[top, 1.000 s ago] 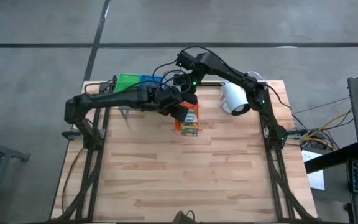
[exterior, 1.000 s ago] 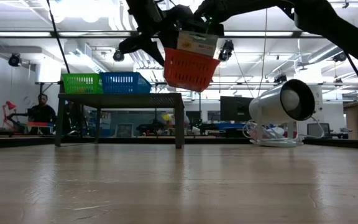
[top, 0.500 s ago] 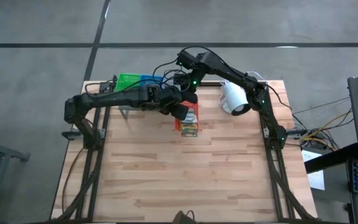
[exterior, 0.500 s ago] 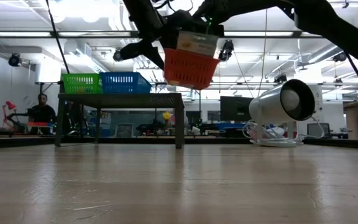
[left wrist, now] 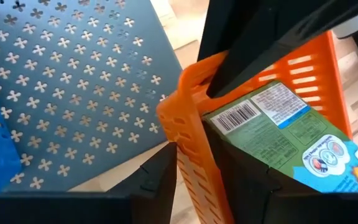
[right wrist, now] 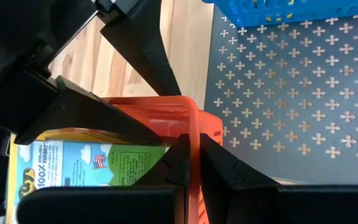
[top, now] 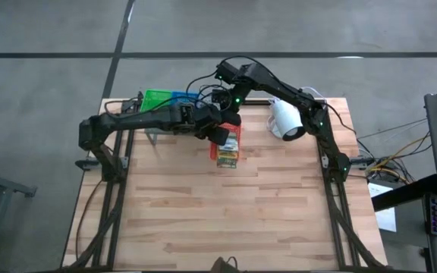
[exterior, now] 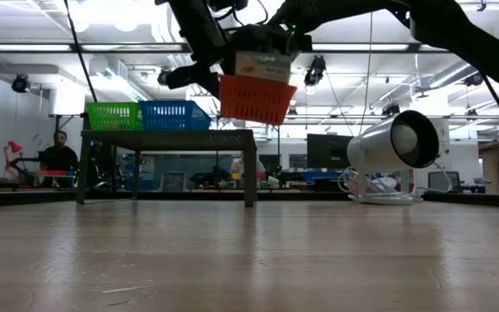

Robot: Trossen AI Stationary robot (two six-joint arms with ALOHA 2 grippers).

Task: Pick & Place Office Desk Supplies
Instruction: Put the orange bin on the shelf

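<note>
A red-orange plastic tray point(exterior: 251, 99) hangs in the air, tilted, beside the grey perforated shelf point(exterior: 167, 136). It carries a green printed card box point(left wrist: 278, 140) that sticks out above the rim point(exterior: 258, 64). Both grippers are at its walls near its far end: my left gripper point(top: 219, 136) comes from the left and my right gripper point(top: 232, 118) from the far side. A green tray point(exterior: 113, 115) and a blue tray point(exterior: 173, 114) stand on the shelf top. Loops and rubber bands are out of view. My left gripper point(left wrist: 194, 177) stands part open around the tray's left side wall point(left wrist: 191, 146) close to its far corner, one finger inside by the box and one outside. The tray is lifted clear and tilted. My right gripper point(right wrist: 196, 163) pinches the tray's far wall point(right wrist: 195, 134) at the rim, one finger inside and one outside, slanting down from the far side.
The shelf point(top: 154, 114) stands at the far left of the wooden table point(top: 226, 220). A white lamp point(top: 285, 120) stands on its base at the far right point(exterior: 401, 143). The near half of the table shows only bare wood. A person sits in the room behind point(exterior: 57, 154).
Both grippers, still at the tray, have carried it a little toward the table's left, nearer the shelf. It stays lifted and tilted with the box inside.
</note>
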